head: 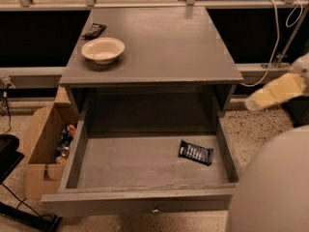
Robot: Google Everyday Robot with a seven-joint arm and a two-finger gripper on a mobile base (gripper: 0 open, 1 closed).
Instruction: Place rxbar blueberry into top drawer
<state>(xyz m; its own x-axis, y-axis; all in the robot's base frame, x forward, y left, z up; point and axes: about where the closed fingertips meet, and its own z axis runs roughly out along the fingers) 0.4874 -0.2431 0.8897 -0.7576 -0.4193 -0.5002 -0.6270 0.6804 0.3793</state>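
The top drawer [145, 202] is pulled wide open below the grey tabletop, its small round knob at the front. The rxbar blueberry [195, 152], a small dark navy bar with pale lettering, lies flat on the drawer floor at the right, slightly askew. My gripper [275, 92] shows as a pale yellowish shape at the right edge, above and to the right of the drawer. It is well apart from the bar and holds nothing that I can see.
A cream bowl [103, 49] and a black-brown wrapper [94, 30] sit at the tabletop's [164, 47] back left. An open cardboard box [41, 144] with cans stands on the floor at the left. My white body [275, 187] fills the lower right. Cables [277, 33] hang at the right.
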